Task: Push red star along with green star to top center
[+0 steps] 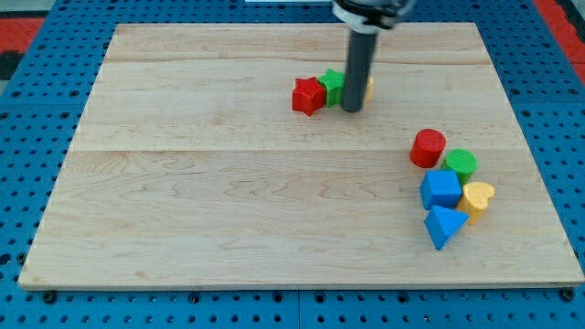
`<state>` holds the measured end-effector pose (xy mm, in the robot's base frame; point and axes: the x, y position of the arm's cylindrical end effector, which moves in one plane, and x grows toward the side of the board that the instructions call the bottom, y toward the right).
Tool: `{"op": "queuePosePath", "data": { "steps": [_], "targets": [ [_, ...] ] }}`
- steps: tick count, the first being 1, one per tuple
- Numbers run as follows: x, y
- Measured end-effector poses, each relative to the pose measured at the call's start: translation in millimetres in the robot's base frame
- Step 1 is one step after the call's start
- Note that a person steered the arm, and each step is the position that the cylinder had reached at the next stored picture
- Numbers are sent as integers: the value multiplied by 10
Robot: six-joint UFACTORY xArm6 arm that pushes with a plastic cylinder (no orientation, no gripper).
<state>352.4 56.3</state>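
Observation:
The red star (308,95) lies above the board's middle, touching the green star (331,87) on its right. My tip (352,109) stands right against the green star's right side. A yellow block (366,89) is mostly hidden behind the rod, its shape not clear.
At the view's right sits a cluster: a red cylinder (427,147), a green cylinder (461,164), a blue cube (441,189), a yellow heart (478,196) and a blue triangle (443,226). The wooden board (228,210) ends in a blue pegboard surround.

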Motion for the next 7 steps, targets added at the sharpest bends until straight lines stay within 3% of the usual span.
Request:
{"op": "queuePosePath", "data": {
  "steps": [3, 4, 5, 6, 7],
  "targets": [
    [-781, -228],
    [-711, -183],
    [-217, -74],
    [165, -253],
    [165, -792]
  ]
}}
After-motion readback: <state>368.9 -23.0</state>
